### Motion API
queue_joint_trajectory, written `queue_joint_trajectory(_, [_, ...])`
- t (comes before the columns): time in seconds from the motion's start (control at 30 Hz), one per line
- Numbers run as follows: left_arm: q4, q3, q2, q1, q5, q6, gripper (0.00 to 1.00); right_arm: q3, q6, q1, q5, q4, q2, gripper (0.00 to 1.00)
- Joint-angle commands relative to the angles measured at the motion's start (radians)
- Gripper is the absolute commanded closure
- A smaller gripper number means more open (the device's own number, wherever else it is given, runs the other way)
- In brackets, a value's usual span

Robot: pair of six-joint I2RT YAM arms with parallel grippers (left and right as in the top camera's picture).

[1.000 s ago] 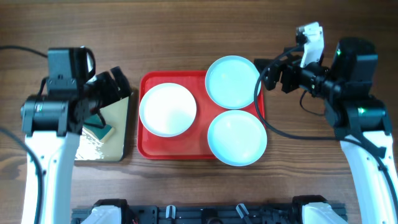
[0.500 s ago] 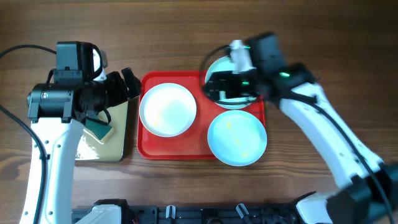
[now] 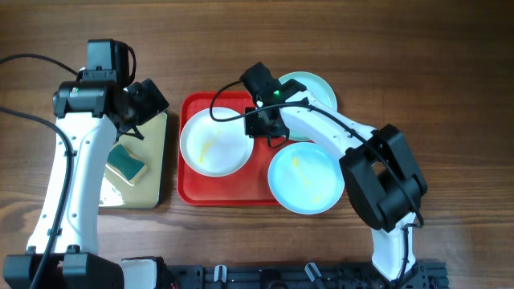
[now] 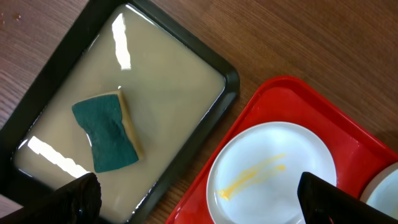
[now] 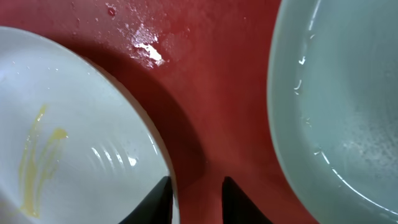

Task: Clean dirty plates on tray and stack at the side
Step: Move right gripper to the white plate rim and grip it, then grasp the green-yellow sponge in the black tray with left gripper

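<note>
Overhead: on the red tray (image 3: 249, 183), a blue plate (image 3: 306, 178) lies at 5 o'clock, the white plate (image 3: 216, 142) at 9. Right gripper (image 3: 267, 127), jaws slightly parted and empty, is at its 3 o'clock rim; left gripper (image 3: 151, 103) gapes wide, empty.

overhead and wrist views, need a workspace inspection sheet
surface: dark wood table, no spills seen.
job's things: red tray holds white plate with a yellow smear, near blue plate with a faint smear, far blue plate wet, partly hidden by the right arm.
clutter: black-rimmed tray beside the red tray, green sponge in it.
pincers: left pincer open, empty, near the black-rimmed tray's far end; right pincer narrowly open, empty, low over the red tray between white and far blue plates.
cables: black cable loops off the left arm; second cable loops off the right arm.
surroundings: mounting rail at the near edge; nothing else seen.
</note>
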Motion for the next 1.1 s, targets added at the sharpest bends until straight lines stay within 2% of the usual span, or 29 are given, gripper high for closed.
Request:
queue_joint_trajectory(0.0, [0.006,0.018,0.017,0.005,-0.021,-0.013,0.0,-0.032,0.09,0.013,-0.02,0.014,0.048,0.76])
queue_joint_trajectory(0.07, [0.007,0.018,0.022,0.005,-0.021,-0.013,0.0,-0.036,0.095,0.02,-0.046,0.016,0.063,0.78])
queue_joint_trajectory(0.17, [0.018,0.018,0.022,0.005,-0.024,-0.013,0.0,-0.037,0.093,0.035,-0.072,0.011,0.063,0.85])
queue_joint_trajectory(0.27, [0.017,0.018,0.022,0.005,-0.024,-0.013,0.0,-0.039,0.068,0.069,-0.041,0.013,0.063,0.96])
queue_joint_trajectory(0.33, [0.018,0.018,0.022,0.005,-0.025,-0.013,0.0,-0.039,0.064,0.075,0.027,0.016,0.063,0.96])
queue_joint_trajectory(0.43, [0.024,0.018,0.022,0.005,-0.024,-0.013,0.0,-0.039,-0.103,0.072,0.164,0.068,0.063,0.95])
queue_joint_trajectory(0.5, [0.032,0.018,0.022,0.005,-0.024,-0.013,0.0,-0.039,-0.22,0.071,0.183,0.125,0.063,0.94])
queue_joint_trajectory(0.57, [0.033,0.018,0.022,0.005,-0.024,-0.013,0.0,-0.039,-0.246,0.069,0.183,0.157,0.063,0.94])
queue_joint_trajectory(0.63, [0.032,0.018,0.022,0.005,-0.024,-0.013,0.0,-0.032,-0.243,0.064,0.132,0.135,0.062,0.88])
queue_joint_trajectory(0.7, [0.027,0.018,0.022,0.005,-0.024,-0.013,0.0,-0.008,-0.242,0.045,0.034,0.089,0.058,0.53])
queue_joint_trajectory(0.73, [0.021,0.018,0.022,0.005,-0.024,-0.012,0.0,0.007,-0.232,0.027,-0.023,0.053,0.058,0.45])
queue_joint_trajectory(0.77, [0.003,0.018,0.022,0.005,-0.017,-0.005,0.0,0.012,-0.199,-0.002,-0.098,0.012,0.058,0.45])
queue_joint_trajectory(0.83, [-0.029,0.018,0.022,0.005,-0.009,0.025,0.0,0.009,-0.157,-0.031,-0.182,-0.021,0.06,0.51])
queue_joint_trajectory(0.9, [-0.052,0.017,0.022,0.005,-0.009,0.044,0.01,0.002,-0.137,-0.034,-0.196,-0.005,0.061,0.69])
queue_joint_trajectory(1.07, [0.031,-0.048,0.025,0.005,-0.009,0.04,0.0,-0.027,-0.074,-0.018,-0.166,0.079,0.063,0.82])
